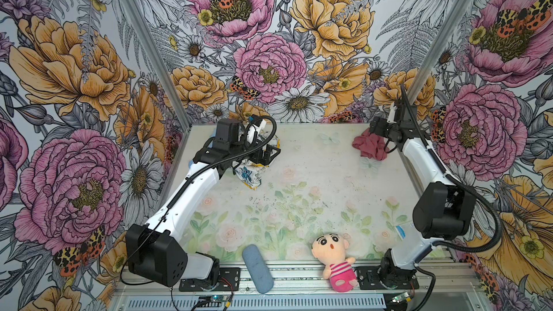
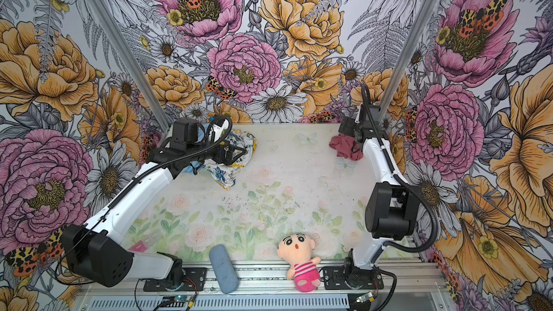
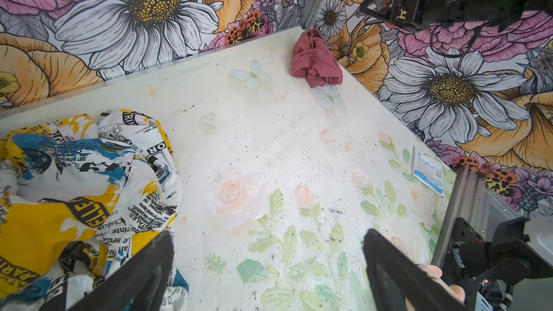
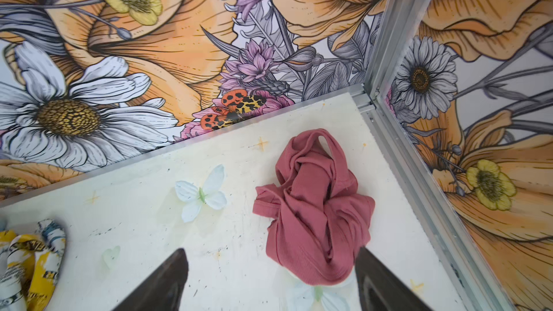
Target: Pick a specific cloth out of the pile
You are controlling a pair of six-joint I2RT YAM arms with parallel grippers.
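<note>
The dusty-rose cloth point(image 1: 369, 145) point(image 2: 345, 146) lies crumpled on the table near the far right corner, apart from the pile. My right gripper point(image 4: 272, 258) point(image 1: 377, 129) hovers just over it, open. The cloth point(image 4: 314, 204) lies partly between the spread fingers, close to one of them, and nothing grips it. The pile point(image 1: 250, 172) point(image 2: 230, 169) sits at the far left: a white cloth with yellow, blue and black print point(image 3: 74, 189), with a bit of light blue cloth point(image 2: 187, 169) under my left arm. My left gripper point(image 3: 269, 240) point(image 1: 264, 154) stands open and empty beside the pile.
A plush doll point(image 1: 338, 261) and a grey-blue oblong pad point(image 1: 257, 267) lie at the table's front edge. A small white-blue packet point(image 3: 428, 172) lies by the right edge. Floral walls and metal posts point(image 4: 386, 40) close in the far corners next to the pink cloth.
</note>
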